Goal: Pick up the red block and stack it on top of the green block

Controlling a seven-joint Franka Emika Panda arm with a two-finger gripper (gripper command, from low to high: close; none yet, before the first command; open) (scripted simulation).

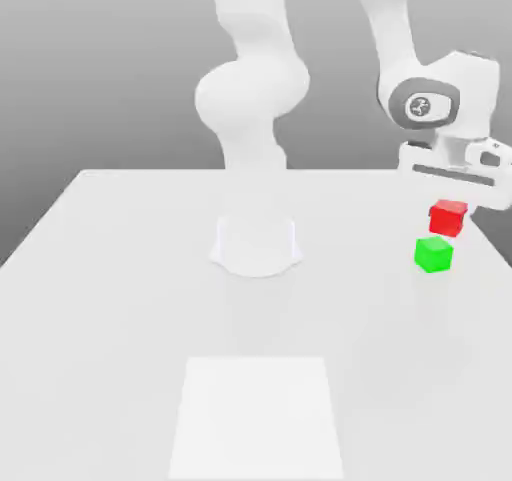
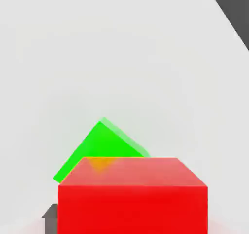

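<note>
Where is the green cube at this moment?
In the exterior view, the green cube is toward the right side of the table, just nearer the camera than the red cube.

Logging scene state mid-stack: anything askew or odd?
Nothing damaged or spilled. The bright red cube is in the gripper's grip, turned at an angle to the bright green cube, so it may need rotating before stacking.

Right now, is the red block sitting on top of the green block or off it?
Off it: in the exterior view the red block is at the gripper, with the green block beside it, its top bare.
</note>
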